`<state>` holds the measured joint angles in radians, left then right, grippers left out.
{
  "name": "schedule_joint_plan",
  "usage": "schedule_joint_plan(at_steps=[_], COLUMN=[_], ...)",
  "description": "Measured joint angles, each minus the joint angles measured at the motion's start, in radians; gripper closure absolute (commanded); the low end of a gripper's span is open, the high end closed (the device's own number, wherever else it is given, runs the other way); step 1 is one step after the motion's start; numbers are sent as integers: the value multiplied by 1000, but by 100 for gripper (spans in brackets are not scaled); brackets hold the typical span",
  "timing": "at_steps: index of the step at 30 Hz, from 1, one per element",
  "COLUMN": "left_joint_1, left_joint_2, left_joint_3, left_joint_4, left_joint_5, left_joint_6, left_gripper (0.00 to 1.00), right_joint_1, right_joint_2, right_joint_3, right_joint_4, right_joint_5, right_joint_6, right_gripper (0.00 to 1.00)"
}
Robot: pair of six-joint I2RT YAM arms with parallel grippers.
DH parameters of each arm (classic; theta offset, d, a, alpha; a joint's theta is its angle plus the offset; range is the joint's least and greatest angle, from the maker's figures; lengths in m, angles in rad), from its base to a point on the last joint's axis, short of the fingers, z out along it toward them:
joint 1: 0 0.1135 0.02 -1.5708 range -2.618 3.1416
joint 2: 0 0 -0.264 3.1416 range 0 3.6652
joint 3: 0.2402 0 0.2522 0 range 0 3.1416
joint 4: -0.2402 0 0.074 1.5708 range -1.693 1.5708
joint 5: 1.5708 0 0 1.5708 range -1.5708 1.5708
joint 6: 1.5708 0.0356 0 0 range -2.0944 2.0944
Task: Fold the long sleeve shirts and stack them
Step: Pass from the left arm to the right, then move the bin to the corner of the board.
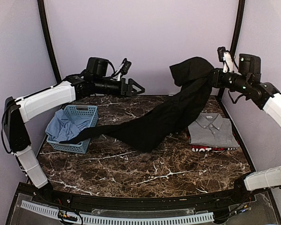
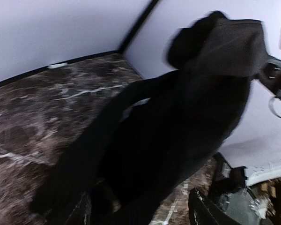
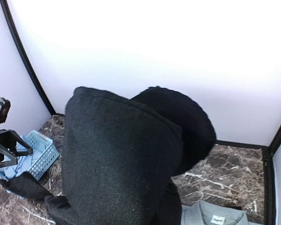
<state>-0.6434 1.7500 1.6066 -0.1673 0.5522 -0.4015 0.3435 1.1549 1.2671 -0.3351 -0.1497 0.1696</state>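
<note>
A large black shirt (image 1: 164, 122) hangs from my right gripper (image 1: 214, 78), which is shut on its bunched top high at the back right. The cloth slants down to the table, and its far end reaches the basket. In the right wrist view the black shirt (image 3: 122, 159) covers the fingers. My left gripper (image 1: 139, 87) hovers open at the back centre, apart from the cloth; in its own view the black shirt (image 2: 178, 131) fills the space ahead of the spread fingers (image 2: 82, 211). A folded grey shirt (image 1: 211, 127) lies on a red-edged shirt (image 1: 203, 148) at the right.
A light-blue lattice basket (image 1: 86, 112) holding blue cloth stands at the left of the marble table (image 1: 131, 173). Black frame posts and pale walls close in the back and sides.
</note>
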Motion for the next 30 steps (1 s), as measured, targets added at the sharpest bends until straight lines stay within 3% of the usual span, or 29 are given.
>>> schedule_joint_plan(at_steps=[4, 9, 19, 24, 30], left_joint_1=[100, 122, 132, 142, 164], left_joint_2=[-128, -113, 74, 100, 145], left_joint_3=[-148, -240, -265, -265, -271], left_joint_4=[-68, -187, -335, -349, -364], left_joint_5=[-270, -547, -837, -909, -972], left_joint_6=[45, 79, 84, 89, 99], left_gripper=[28, 27, 29, 33, 35], right_joint_1=[-18, -23, -45, -71, -101], right_joint_2=[-28, -27, 8, 41, 60], right_joint_3=[100, 127, 281, 393, 406], right_joint_4=[-63, -121, -218, -243, -254], right_joint_5=[84, 125, 135, 140, 122], right_joint_6=[0, 0, -1, -3, 0], right_gripper=[100, 100, 100, 100, 100])
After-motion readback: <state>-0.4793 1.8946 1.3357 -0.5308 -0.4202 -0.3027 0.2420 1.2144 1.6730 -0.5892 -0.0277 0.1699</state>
